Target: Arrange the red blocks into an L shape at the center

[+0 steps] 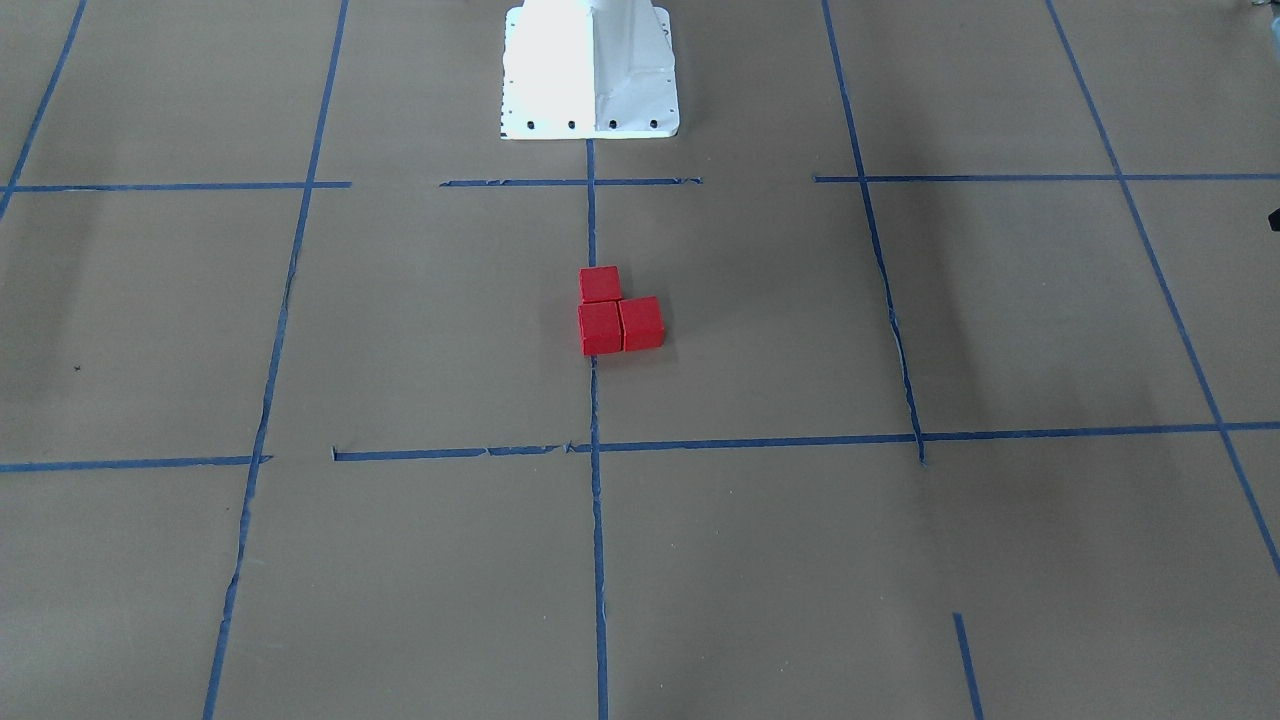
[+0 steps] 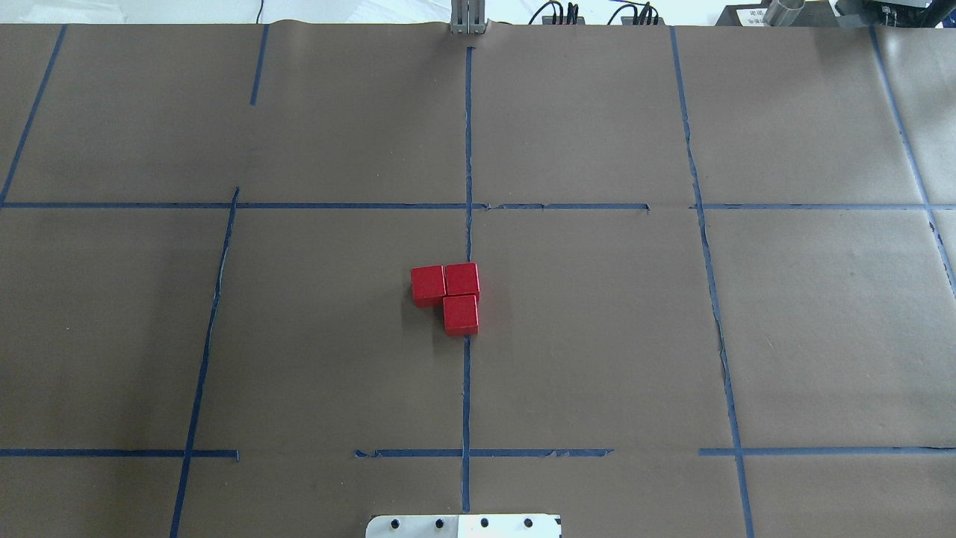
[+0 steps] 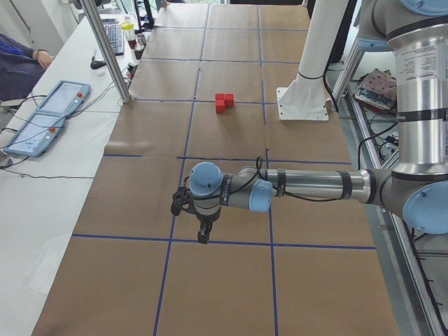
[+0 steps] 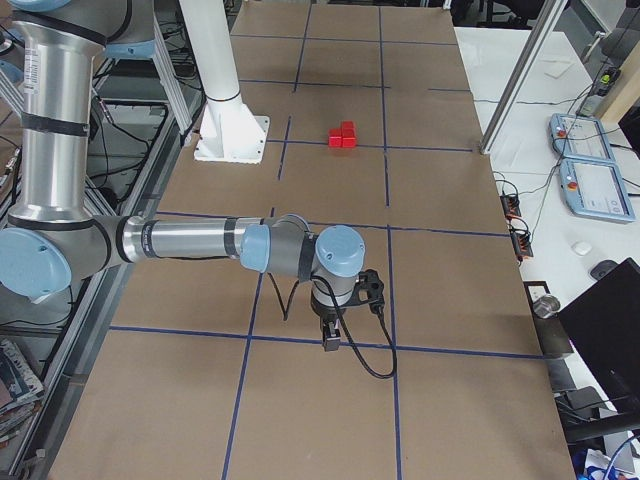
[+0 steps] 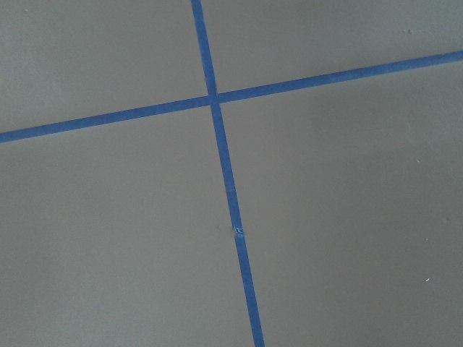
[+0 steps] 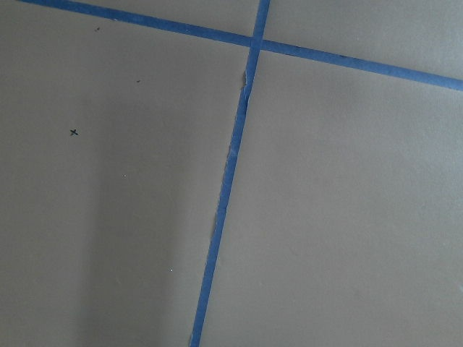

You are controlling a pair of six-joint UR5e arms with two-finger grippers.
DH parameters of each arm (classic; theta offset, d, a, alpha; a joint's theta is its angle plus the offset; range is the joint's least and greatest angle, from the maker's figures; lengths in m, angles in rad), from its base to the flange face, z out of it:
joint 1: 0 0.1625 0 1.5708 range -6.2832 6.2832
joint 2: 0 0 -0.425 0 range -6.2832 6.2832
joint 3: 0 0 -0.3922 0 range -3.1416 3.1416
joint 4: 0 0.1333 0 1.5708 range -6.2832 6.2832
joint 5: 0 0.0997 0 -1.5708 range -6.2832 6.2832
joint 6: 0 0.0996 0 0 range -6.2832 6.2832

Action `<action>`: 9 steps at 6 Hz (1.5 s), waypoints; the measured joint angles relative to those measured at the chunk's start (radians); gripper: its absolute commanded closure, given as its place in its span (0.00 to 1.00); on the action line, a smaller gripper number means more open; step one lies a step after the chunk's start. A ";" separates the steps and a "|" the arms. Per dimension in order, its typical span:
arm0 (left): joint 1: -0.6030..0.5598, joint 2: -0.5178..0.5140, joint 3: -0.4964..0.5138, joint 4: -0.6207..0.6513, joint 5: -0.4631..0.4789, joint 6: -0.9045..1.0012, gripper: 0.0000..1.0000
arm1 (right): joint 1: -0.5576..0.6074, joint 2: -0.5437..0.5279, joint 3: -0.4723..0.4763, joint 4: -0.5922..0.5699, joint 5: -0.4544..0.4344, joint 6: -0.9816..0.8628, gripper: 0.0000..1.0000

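The red blocks (image 2: 461, 280) form a touching L at the center (image 2: 582, 329), well apart from the left end effector (image 3: 202, 235) and right end effector (image 4: 330, 340); I cannot tell how far either is open.

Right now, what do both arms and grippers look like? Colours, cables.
Matching pair: left arm and right arm have silver tubes, grey joints, light-blue caps. The left gripper and right gripper are small, dark. A black cable loops from the right wrist. No markings legible.

Bright even light, soft shadows, glare on white base (image 1: 590, 70), sharp focus
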 measured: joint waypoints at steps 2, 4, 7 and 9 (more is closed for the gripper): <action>-0.019 0.022 -0.012 -0.003 -0.004 0.007 0.00 | 0.000 0.000 0.000 0.000 0.000 0.001 0.00; -0.028 0.038 -0.022 -0.006 0.003 0.001 0.00 | 0.000 0.000 -0.003 0.000 0.000 0.002 0.00; -0.033 0.035 -0.045 -0.006 0.001 -0.015 0.00 | 0.000 -0.001 -0.004 0.000 0.000 0.002 0.00; -0.033 0.039 -0.036 -0.006 0.005 -0.011 0.00 | 0.000 -0.003 -0.005 0.000 0.000 0.000 0.00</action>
